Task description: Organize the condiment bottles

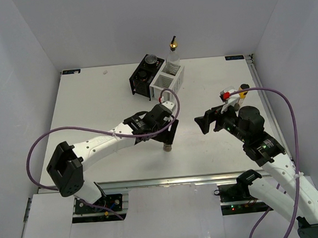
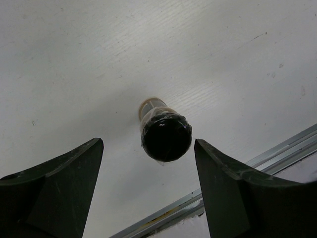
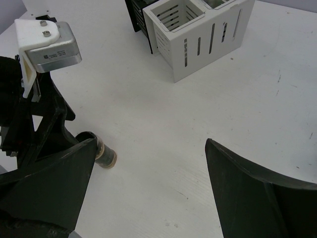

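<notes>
dark-lidded jar (image 2: 166,134) on the counter (image 1: 108,101), beneath the left fingers (image 2: 74,173).
left fingers spread wide, above the jar, not touching it; right fingers (image 3: 247,188) also spread, above the counter.

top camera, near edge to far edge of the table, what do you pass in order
dark-lidded jar → white slatted rack → clear bottle with brass spout; black rack left out, it sits level with the white one
</notes>
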